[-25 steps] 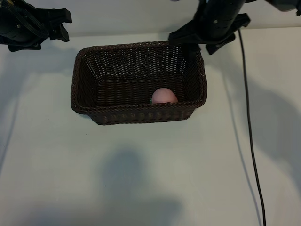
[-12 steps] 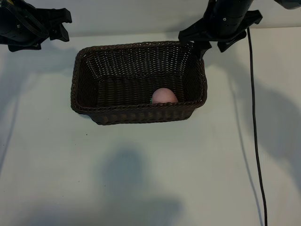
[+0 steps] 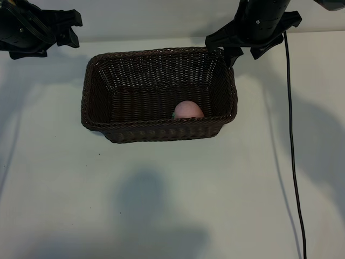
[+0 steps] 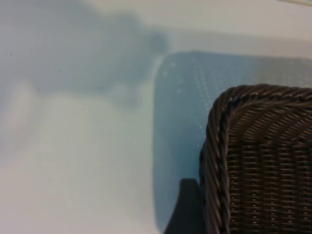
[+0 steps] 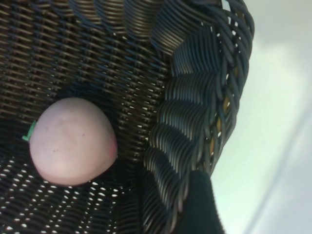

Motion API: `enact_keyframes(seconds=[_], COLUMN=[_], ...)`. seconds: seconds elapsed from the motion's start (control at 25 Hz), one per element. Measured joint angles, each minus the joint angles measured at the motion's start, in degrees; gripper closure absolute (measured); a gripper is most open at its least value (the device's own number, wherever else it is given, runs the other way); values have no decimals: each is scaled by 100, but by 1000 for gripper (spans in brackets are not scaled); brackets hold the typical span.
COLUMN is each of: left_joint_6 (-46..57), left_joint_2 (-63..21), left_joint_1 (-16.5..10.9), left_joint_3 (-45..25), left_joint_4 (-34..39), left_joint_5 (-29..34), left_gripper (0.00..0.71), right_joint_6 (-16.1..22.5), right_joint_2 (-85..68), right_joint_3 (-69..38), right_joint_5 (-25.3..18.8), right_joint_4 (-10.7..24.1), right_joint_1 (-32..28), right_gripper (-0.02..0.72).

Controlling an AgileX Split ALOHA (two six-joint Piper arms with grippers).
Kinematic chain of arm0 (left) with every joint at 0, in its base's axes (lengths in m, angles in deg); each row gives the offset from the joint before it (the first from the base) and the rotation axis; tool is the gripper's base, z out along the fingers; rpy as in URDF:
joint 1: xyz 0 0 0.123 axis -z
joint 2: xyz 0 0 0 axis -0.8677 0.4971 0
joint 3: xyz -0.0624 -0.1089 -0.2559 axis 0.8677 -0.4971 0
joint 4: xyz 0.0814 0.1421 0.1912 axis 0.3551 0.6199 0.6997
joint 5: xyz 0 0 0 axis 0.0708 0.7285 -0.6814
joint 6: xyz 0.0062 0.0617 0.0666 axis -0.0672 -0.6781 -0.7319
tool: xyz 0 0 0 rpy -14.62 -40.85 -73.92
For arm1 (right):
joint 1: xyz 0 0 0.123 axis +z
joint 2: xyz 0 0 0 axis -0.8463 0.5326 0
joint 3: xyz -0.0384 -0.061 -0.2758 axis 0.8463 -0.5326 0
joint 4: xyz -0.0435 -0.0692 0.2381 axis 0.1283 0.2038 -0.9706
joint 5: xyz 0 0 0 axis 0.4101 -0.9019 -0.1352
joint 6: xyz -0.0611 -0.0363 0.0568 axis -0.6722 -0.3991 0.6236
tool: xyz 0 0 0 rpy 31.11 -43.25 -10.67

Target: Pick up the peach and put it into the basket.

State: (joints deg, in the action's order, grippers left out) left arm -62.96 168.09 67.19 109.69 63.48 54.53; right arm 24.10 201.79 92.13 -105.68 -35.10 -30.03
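peach (image 3: 188, 110): lies inside the basket (image 3: 97, 116), lower right.
right gripper (image 3: 253, 40): upper right, released, empty.
left gripper (image 3: 67, 29): upper left, spread, idle.
advice: retreat upward, clear of the rim.

This looks like a robotics lab or test bench rather than a home. A plain white worktop (image 3: 161, 205) carries just one woven basket (image 3: 97, 108), with nothing household around it. Two black robot arms are mounted apart at the far edge, the left arm (image 3: 32, 29) and the right arm (image 3: 259, 24), and a black cable (image 3: 292, 162) trails across the worktop.
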Motion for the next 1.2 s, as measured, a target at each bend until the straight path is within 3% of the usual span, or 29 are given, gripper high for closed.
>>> enact_keyframes(seconds=[1.2], left_joint_6=[0], left_joint_2=[0], left_joint_1=[0], left_joint_3=[0], left_joint_4=[6], left_joint_5=[0], left_gripper=[123], right_joint_6=[132], right_joint_2=[0], right_joint_3=[0], right_joint_5=[-104], right_joint_4=[94], right_joint_1=[0], right_gripper=[177])
